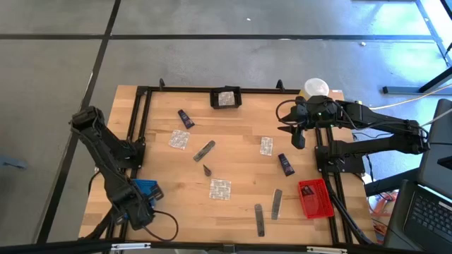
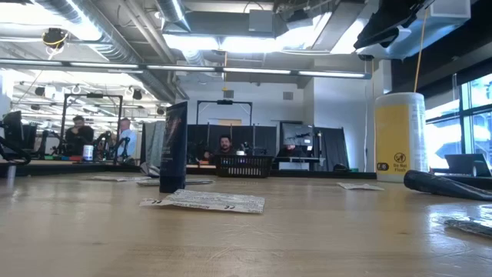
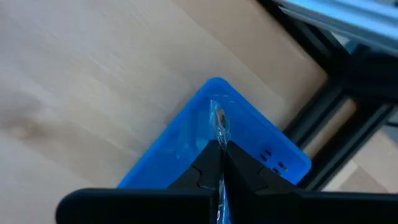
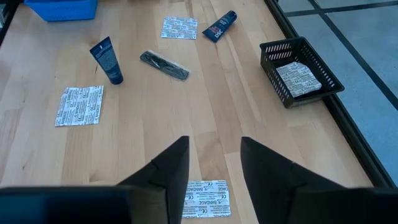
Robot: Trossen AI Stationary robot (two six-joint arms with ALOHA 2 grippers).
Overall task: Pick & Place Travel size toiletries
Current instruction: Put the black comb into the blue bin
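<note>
- I see the left gripper (image 1: 138, 212) down at the table's 7 o'clock corner, over the blue tray (image 1: 147, 189).
- In the left wrist view its fingers (image 3: 211, 163) are pressed together, pinching a thin strip of clear wrapper (image 3: 219, 124) above the tray.
- The right gripper (image 1: 291, 130) hangs near the table's 1 o'clock area, beside the yellow container (image 1: 316, 88); its jaws stand apart with nothing between them.
- Below that gripper, in the right wrist view, lies a foil sachet (image 4: 207, 198) on the wood.
- A black basket (image 1: 226, 98) at 12 o'clock holds one sachet (image 1: 226, 99).
- Loose sachets lie at 10 o'clock (image 1: 179, 140), 6 o'clock (image 1: 219, 189) and 2 o'clock (image 1: 266, 145).
- Dark tubes lie at 11 o'clock (image 1: 185, 118) and 3 o'clock (image 1: 285, 164); another stands upright near the centre (image 1: 206, 170).
- Grey sticks lie near the centre (image 1: 204, 150) and at 5 o'clock (image 1: 276, 203) (image 1: 260, 219).
- The red tray (image 1: 315, 198) sits at 4 o'clock.
</note>
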